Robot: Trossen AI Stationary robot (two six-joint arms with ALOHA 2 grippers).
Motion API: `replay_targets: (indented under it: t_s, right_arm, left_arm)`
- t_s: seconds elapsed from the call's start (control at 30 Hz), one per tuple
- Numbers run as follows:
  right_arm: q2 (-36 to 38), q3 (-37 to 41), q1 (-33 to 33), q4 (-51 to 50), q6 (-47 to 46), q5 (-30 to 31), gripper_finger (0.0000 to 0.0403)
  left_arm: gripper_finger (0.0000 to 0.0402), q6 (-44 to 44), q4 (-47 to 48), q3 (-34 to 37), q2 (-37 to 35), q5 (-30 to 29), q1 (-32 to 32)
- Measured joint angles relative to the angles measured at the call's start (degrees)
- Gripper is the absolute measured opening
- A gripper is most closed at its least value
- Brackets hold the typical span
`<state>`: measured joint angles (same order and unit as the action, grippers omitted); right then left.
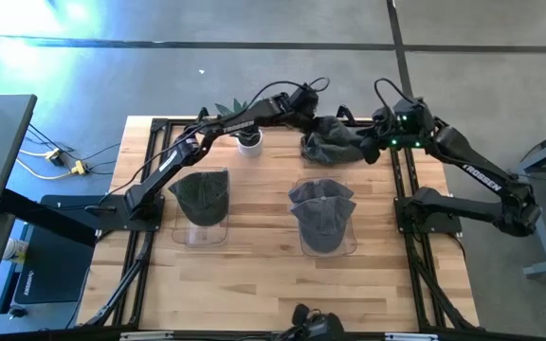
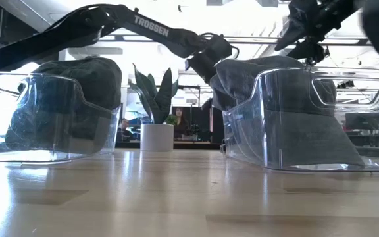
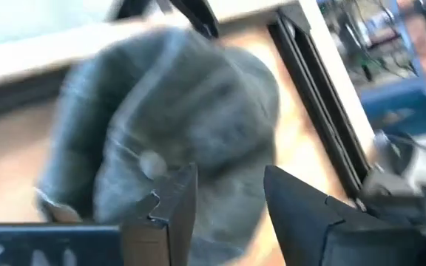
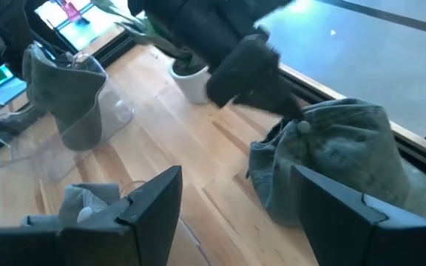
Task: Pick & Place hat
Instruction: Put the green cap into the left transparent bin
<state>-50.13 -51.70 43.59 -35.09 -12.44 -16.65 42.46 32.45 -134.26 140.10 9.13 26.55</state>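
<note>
Because each clear plastic stand keeps a cap in shape, the left-hand clear stand [image 1: 202, 233] carries one dark grey cap [image 1: 203, 193] — apparently already placed. Behind it sits a small white pot with a green spiky plant [image 1: 248, 140], out of the working path. The left gripper [image 1: 313, 106] reaches across the far edge of the pale wooden table [image 1: 263, 275] to the loose, crumpled grey-green fabric hat [image 1: 335, 140]; its fingers stand partly apart just over the crown, and whether they have cloth between them I cannot tell. In front, the right-hand clear stand [image 1: 326, 239] holds stacked grey caps [image 1: 323, 210]. The right gripper [image 1: 387, 142] hovers at the hat's other side, fingers partly open, gripping nothing — likely steadying.
</note>
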Motion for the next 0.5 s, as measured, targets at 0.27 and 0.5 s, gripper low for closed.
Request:
replay_targets:
  t_s: [0.27,0.5]
  right_arm:
    - [-0.1,0.0,0.7,0.0,0.0,-0.1,0.0245]
    - [-0.1,0.0,0.7,0.0,0.8,-0.4,0.0245]
  left_arm:
    - [0.0240,0.0,-0.4,0.4,3.1,3.4,-0.4]
    - [0.0253,0.7,-2.2,-0.1,3.5,-5.3,-1.5]
